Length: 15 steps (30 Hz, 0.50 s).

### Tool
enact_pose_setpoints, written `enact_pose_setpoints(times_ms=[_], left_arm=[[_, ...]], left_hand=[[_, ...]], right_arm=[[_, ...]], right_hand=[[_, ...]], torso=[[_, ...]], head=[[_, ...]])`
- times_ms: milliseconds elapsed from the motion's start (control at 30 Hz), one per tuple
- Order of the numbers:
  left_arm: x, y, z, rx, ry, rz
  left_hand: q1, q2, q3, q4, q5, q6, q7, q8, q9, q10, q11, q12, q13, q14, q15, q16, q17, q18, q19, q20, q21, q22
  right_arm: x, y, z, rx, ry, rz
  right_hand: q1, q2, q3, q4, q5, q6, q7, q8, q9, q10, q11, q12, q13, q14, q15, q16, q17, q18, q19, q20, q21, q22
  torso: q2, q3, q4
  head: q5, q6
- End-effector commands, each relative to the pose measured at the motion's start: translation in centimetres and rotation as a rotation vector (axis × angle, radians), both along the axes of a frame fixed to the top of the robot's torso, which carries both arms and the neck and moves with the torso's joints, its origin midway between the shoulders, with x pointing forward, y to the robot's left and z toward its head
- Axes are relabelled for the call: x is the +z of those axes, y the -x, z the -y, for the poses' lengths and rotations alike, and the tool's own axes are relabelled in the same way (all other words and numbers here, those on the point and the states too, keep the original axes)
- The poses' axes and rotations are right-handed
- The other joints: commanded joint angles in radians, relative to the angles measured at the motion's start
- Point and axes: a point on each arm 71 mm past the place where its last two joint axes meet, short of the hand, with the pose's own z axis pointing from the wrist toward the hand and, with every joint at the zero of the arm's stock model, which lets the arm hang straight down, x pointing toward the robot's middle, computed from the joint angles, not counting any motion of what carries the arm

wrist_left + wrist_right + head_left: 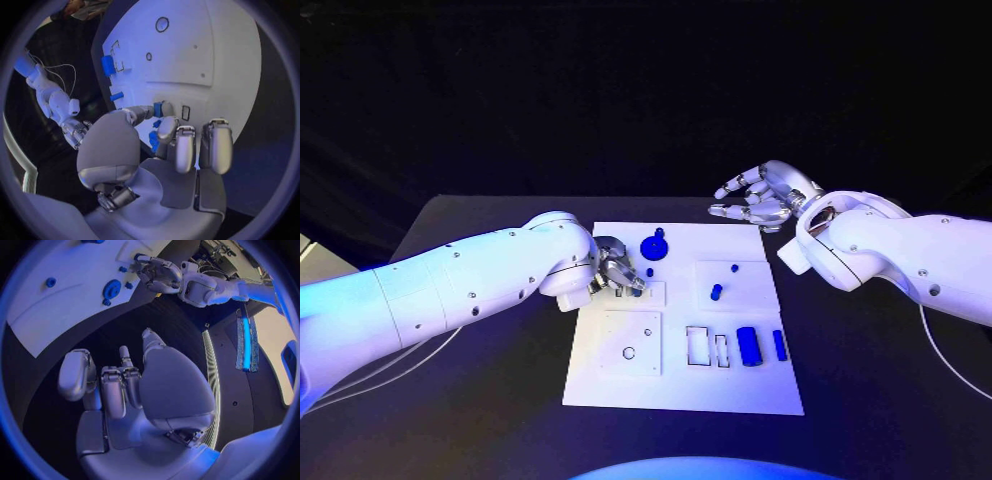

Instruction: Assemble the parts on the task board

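A small blue part (pixel 164 108) is pinched in the fingers of the left hand (pixel 615 266) directly over the task board (pixel 625 385), while the right hand (pixel 759 196), empty with fingers loosely curled, is held off the board's far right corner.

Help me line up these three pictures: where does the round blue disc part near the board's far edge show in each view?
Head view: round blue disc part at the task board's far edge, just beyond the left hand.
Left wrist view: I cannot pick it out.
Right wrist view: disc on the board.
Shared landmark: the left hand.
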Motion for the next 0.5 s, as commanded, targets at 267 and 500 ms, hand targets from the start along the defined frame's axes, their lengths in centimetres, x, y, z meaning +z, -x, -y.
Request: enact_pose_setpoints(times_ms=[267,500], left_arm=[[-1.16,0.24,-0.22,0.000,-0.046,-0.042],[-0.90,0.04,-0.26,0.004,-0.045,-0.035]], left_hand=[[0.009,0.015,0.172,-0.202,-0.004,-0.024,-0.006,-0.022,0.001,-0.013,-0.002,-0.013,-0.015,0.103,-0.004,0.005,0.260,-0.003,-0.003,-0.002,-0.002,0.036],[0.017,0.025,0.168,-0.209,-0.003,-0.045,0.005,-0.046,-0.008,-0.029,0.006,-0.026,-0.031,0.102,0.002,0.004,0.258,-0.002,-0.008,0.002,-0.005,0.029]], right_arm=[[-0.16,0.03,-0.10,0.016,0.007,-0.010],[-0.24,0.03,-0.12,0.017,0.007,-0.012]], right_hand=[[-0.004,0.007,0.003,0.002,0.007,0.000,-0.004,0.005,0.001,0.069,0.004,-0.002,0.227,0.097,0.006,-0.006,0.235,0.010,-0.005,-0.003,-0.006,0.000],[-0.004,0.007,0.003,0.002,0.007,0.000,-0.004,0.005,0.001,0.069,0.004,-0.002,0.227,0.097,0.006,-0.006,0.235,0.010,-0.005,-0.003,-0.006,0.000]], torso=[[0.000,0.0005,0.0004],[0.000,0.0005,-0.0007]], head=[[0.002,-0.001],[0.003,-0.001]])
